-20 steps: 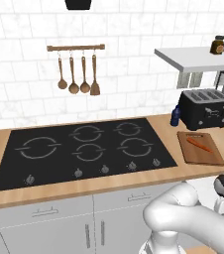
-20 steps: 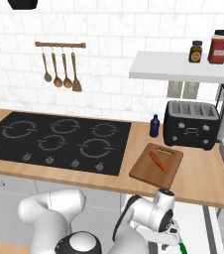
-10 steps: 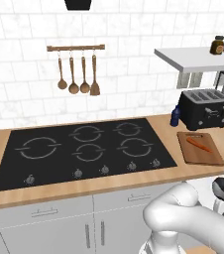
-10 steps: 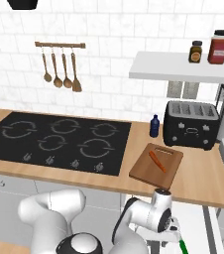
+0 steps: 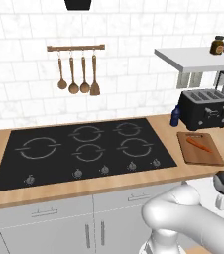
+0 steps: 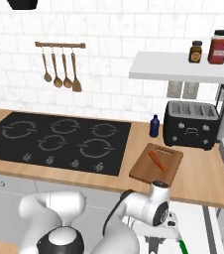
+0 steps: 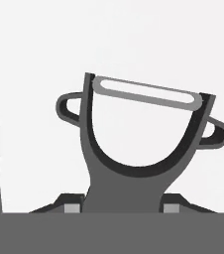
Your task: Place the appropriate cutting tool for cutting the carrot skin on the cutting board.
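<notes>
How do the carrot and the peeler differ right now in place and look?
The carrot is thin, orange and lies on the cutting board. The peeler is dark, with a forked head and a pale blade, and sits between the end effector fingertips, off the board. Neither has a partner touching it.

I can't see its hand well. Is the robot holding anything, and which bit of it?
Yes: the gripper holds the black Y-shaped peeler by its handle, just below the forked head; the pale blade points away.
</notes>
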